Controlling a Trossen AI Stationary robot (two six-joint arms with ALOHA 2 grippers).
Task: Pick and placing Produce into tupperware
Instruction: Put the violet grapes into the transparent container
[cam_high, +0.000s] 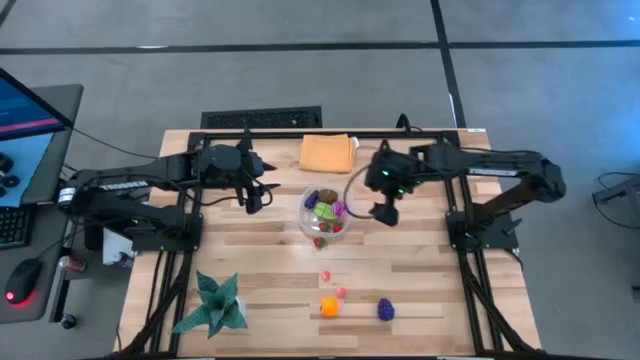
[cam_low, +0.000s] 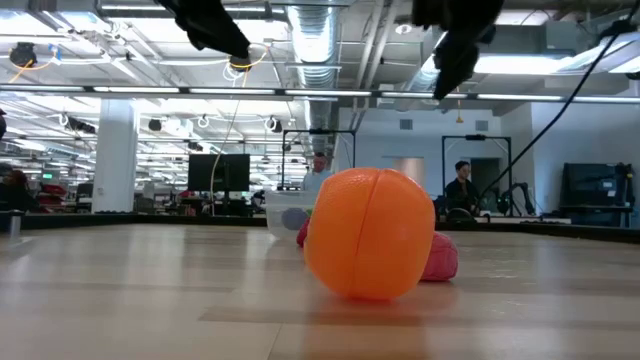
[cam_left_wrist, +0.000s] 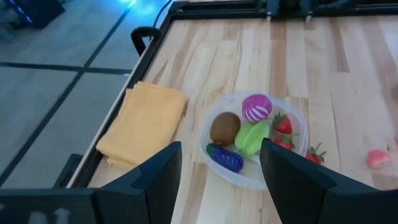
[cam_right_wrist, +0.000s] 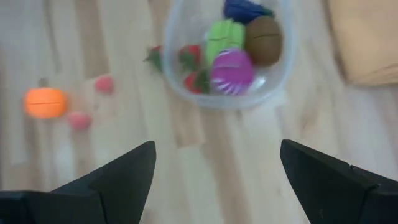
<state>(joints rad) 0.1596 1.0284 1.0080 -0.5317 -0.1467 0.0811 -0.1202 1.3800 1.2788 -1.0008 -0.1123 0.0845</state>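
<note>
Two grippers hang above the table, one on each side of the tupperware (cam_high: 326, 214). Right gripper (cam_high: 386, 212): fingers spread wide, nothing between them, raised clear of the wood just beside the container on its right arm's side. Left gripper (cam_high: 252, 198): fingers partly apart, empty, held above the table just beside the container on the opposite side, with the folded orange cloth (cam_high: 328, 153) near it toward the table's far edge.

Container contents, seen ahead of the left gripper's fingers (cam_left_wrist: 163, 180): a brown fruit (cam_left_wrist: 224, 128), a magenta piece (cam_left_wrist: 256, 107), a green piece (cam_left_wrist: 251, 137), a dark purple piece (cam_left_wrist: 225, 158) and red strawberries (cam_left_wrist: 283, 125). One strawberry (cam_left_wrist: 314, 154) lies on the wood touching or just outside the container wall; which, cannot be told.

Loose produce lies well apart from both grippers, toward the near edge: an orange fruit (cam_high: 329, 306), a dark purple fruit (cam_high: 385, 309) and two small pink pieces (cam_high: 325, 275) (cam_high: 341, 292). A green star-shaped plant (cam_high: 213, 305) stands at the near left.
</note>
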